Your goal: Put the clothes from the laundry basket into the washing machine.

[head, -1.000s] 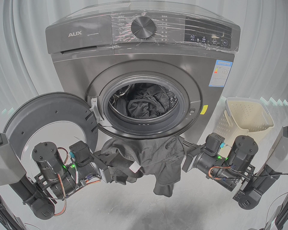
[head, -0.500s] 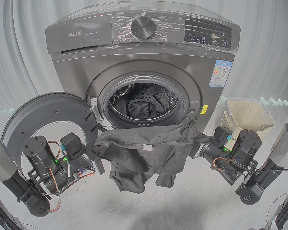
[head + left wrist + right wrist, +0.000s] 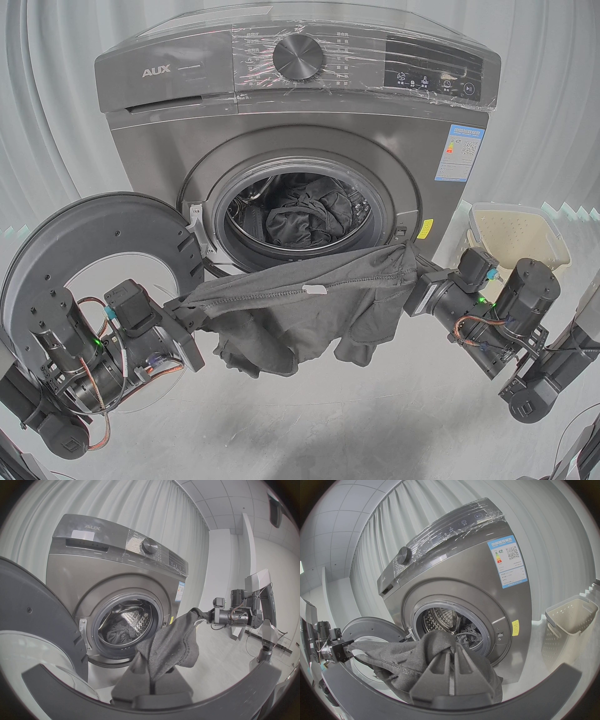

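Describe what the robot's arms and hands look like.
The left arm and right arm are black, with cylindrical motor housings, small green lights and looped orange-red cables. The left hand and right hand are dark grey, tapered wedges.

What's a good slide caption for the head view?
Left gripper and right gripper hold a dark garment stretched before the open washing machine; laundry basket beside it.

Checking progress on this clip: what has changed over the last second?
The left gripper moved out left and the right gripper right and up, stretching the bunched garment taut below the washer opening. Both stay shut on it. The door, drum clothes and basket are unchanged.
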Robot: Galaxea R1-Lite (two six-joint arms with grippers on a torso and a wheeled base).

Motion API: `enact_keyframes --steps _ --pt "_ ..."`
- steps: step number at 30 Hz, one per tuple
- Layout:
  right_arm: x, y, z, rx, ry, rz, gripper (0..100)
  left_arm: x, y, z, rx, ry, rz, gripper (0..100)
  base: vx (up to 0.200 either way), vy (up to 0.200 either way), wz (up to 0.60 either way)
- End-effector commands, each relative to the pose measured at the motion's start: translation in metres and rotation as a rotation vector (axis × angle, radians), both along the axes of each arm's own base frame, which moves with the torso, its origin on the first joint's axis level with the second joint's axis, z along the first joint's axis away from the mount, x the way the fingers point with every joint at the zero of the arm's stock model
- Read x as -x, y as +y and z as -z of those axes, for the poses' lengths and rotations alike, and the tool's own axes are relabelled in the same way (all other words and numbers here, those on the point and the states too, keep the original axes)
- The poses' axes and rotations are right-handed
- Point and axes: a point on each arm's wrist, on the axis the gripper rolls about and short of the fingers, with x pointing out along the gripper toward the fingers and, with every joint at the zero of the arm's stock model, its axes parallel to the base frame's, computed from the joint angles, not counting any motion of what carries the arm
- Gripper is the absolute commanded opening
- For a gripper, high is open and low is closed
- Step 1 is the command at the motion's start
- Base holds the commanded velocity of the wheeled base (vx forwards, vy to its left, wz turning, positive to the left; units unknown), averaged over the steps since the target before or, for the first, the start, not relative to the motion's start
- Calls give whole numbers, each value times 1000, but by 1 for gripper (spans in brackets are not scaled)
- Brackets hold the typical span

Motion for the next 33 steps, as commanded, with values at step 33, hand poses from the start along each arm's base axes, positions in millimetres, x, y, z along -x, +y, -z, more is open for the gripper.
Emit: enact_keyframes --steps 33 --pt "14 -2 -36 -73 -110 -24 0 -6 0 -40 131 -129 -9 0 0 0 0"
